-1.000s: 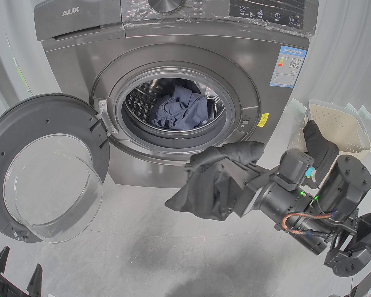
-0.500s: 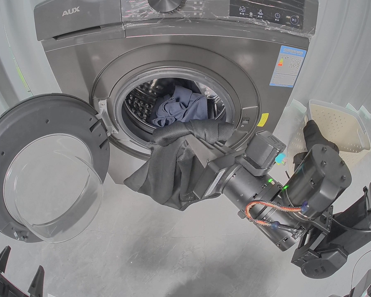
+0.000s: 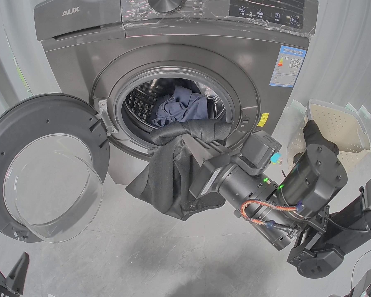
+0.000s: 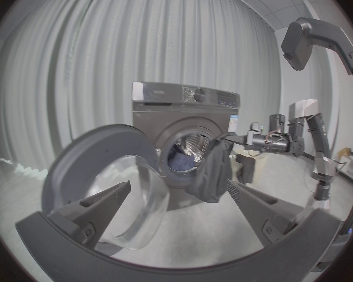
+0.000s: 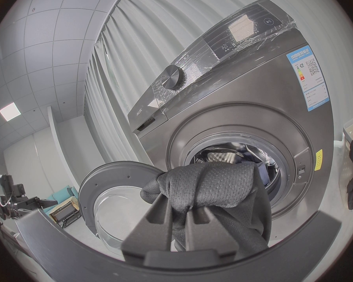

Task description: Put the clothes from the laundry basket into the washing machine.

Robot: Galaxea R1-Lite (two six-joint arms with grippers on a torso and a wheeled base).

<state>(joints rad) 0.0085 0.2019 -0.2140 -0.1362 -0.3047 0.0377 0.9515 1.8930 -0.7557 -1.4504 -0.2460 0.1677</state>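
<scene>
A black garment is held by the right gripper, whose jaws are closed narrowly on a bunched fold of the cloth. The gripped fold is placed at the lower edge of the round opening of the washing machine, while the rest of the cloth hangs down in front of the machine's front panel, clear of the floor. Part of the lower edge of the opening is covered by this fold.

Inside the drum, a blue-grey garment is seen lying toward the back, above and behind the held fold.

The door is swung fully open to the robot's left, hinged at the left edge of the opening and well apart from the hanging cloth.

The laundry basket is set on the floor beside the machine's right front corner. A second black garment is draped over the basket's near left rim, and the lower part of it is hidden behind the right arm in the head view.

The left gripper is held low, near the floor and in front of the open door, with its jaws spread wide and nothing between them.

A pale pleated curtain is hung behind and on both sides of the machine.
</scene>
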